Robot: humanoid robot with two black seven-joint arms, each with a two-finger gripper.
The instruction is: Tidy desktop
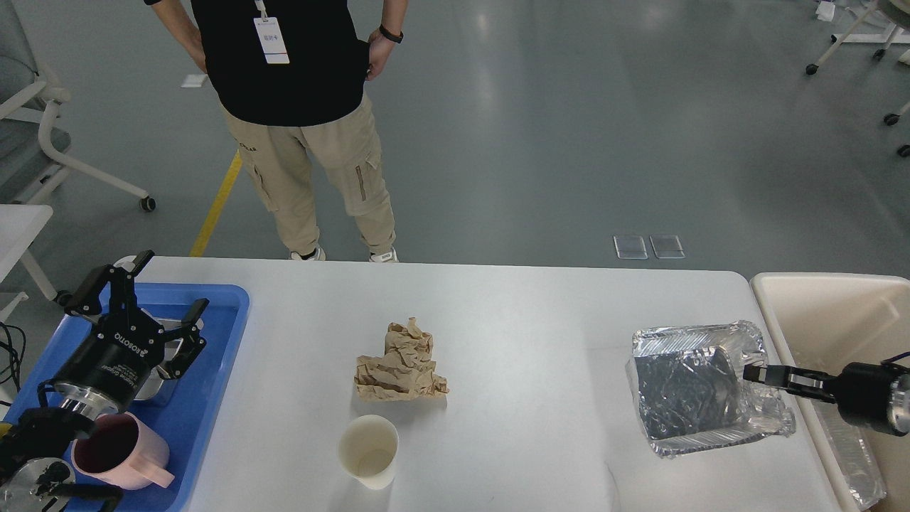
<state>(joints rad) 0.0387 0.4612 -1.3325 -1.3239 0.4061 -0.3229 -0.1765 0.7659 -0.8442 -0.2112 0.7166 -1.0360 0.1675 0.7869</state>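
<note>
The white desktop (512,313) fills the lower view. On it lie a crumpled brown paper (402,363), a cream paper cup (367,450) standing upright near the front, and a crumpled foil tray (704,387) at the right. My right gripper (755,373) comes in from the right edge and is shut on the foil tray's right rim, holding it close to the desktop's right edge. My left gripper (153,302) is open and empty above the blue tray (213,398) at the left.
The blue tray holds a pink mug (121,455) and a metal container (160,355) under my left gripper. A beige bin (825,306) stands against the desktop's right edge. A person (298,107) stands behind the far edge.
</note>
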